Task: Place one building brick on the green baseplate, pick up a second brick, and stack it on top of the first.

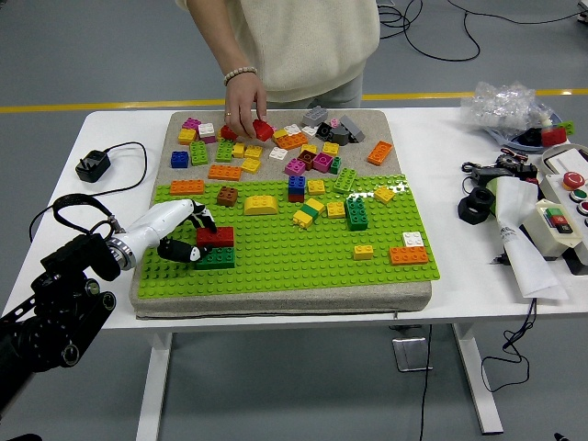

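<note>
Right now the left hand (pixel 184 234) sits low over the near-left corner of the green baseplate (pixel 294 253), white shell w/ black fingertips, arm coming in from the lower-left corner of the head view. Fingers are curled round a red brick (pixel 215 236): index/upper fingers on its top-left edge, thumb lower down at the left side. Red brick is stacked on a dark green brick (pixel 216 258), which is seated on the baseplate studs; the 2 look squarely aligned, red on top. Thumb tip is touching or just beside the dark green brick's left end, can't tell which.

Right arm: not visible.

Further out on the baseplate: a brown brick (pixel 227 195) & an orange brick (pixel 187 186) behind the hand, a yellow curved brick (pixel 261 205) toward the middle, a blue brick (pixel 297 185) on a small stack, a dark green tall stack (pixel 356 214) right of centre, an orange flat brick (pixel 409 254) w/ a white one just behind it near the right edge.

Baseplate lies on a grey pad (pixel 276 299) on the white table (pixel 487 266). Far half of the pad holds a loose scatter of mixed-colour bricks.

At the far side a person in a cream top leans in; the person's hand (pixel 243 106), bead bracelet at the wrist, is down on that scatter, fingers on a red piece (pixel 263 130).

Off the pad: black power adapter (pixel 93 166) w/ cable at left, control box (pixel 560 216) w/ red & green buttons at right.
</note>
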Robot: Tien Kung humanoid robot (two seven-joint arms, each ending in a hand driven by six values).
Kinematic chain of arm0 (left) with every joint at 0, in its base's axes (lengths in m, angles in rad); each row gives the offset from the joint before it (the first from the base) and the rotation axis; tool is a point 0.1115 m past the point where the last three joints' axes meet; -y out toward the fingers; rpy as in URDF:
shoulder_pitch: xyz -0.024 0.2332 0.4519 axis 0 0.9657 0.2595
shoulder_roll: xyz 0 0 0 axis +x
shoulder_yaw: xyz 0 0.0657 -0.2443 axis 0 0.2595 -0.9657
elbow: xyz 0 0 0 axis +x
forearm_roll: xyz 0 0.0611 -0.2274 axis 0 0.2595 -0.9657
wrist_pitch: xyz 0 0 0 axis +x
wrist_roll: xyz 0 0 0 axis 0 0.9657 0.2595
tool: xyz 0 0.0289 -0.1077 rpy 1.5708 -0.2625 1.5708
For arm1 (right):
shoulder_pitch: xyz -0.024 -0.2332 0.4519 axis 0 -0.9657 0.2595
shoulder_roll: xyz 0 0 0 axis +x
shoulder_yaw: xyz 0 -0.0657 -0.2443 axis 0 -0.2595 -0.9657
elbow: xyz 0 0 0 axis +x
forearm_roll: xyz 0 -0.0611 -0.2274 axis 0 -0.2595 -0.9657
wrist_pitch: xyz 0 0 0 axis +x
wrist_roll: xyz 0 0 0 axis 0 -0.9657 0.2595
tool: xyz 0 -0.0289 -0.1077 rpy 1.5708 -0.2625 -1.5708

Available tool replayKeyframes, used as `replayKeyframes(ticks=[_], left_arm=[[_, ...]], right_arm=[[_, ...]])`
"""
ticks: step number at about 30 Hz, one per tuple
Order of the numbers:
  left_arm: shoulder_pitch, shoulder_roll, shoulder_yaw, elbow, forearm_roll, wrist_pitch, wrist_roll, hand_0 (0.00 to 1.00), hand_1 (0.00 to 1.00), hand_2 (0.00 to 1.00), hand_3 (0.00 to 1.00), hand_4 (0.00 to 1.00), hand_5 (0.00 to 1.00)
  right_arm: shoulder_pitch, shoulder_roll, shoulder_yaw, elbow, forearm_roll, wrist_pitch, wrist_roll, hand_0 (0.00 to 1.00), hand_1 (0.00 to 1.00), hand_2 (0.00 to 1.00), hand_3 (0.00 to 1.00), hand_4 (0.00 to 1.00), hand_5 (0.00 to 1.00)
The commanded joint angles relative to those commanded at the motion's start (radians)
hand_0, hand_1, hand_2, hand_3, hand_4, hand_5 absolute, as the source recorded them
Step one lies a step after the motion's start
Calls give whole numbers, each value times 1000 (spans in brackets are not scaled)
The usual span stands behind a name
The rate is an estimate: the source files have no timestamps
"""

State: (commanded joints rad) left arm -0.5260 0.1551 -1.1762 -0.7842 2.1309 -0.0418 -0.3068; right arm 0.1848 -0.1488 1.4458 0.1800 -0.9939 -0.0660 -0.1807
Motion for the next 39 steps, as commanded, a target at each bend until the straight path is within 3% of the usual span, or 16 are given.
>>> replayKeyframes(ticks=[39], left_arm=[[-9, 1, -10, 9, 7, -32, -1, 817, 672, 556, 570, 771, 82]], right_arm=[[3, -1, 0, 0, 3, 3, 2, 788, 733, 780, 718, 914, 635]])
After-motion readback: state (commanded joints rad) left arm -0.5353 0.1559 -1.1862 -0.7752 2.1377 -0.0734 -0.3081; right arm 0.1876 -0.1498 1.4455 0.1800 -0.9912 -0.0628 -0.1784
